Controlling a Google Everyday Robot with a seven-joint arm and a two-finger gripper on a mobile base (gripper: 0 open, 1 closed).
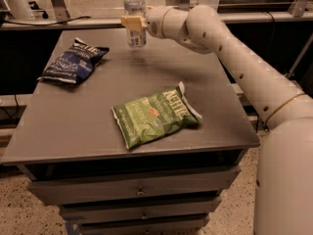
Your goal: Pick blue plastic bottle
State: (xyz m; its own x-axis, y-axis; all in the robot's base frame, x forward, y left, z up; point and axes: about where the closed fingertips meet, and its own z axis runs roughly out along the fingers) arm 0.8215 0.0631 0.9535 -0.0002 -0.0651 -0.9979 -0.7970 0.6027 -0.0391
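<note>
The blue plastic bottle [135, 9] is a small clear bottle with a pale label, upright at the far edge of the grey table [98, 116]. My gripper [133, 22] reaches in from the right, and its tan fingers [128, 21] are closed around the bottle's middle. The bottle's base is just above the tabletop, or barely touching it. Its cap is cut off by the top of the view.
A dark blue chip bag [73, 60] lies at the far left of the table. A green chip bag [154, 114] lies near the front middle. My white arm [244, 67] spans the table's right side. Drawers [139, 192] sit below the tabletop.
</note>
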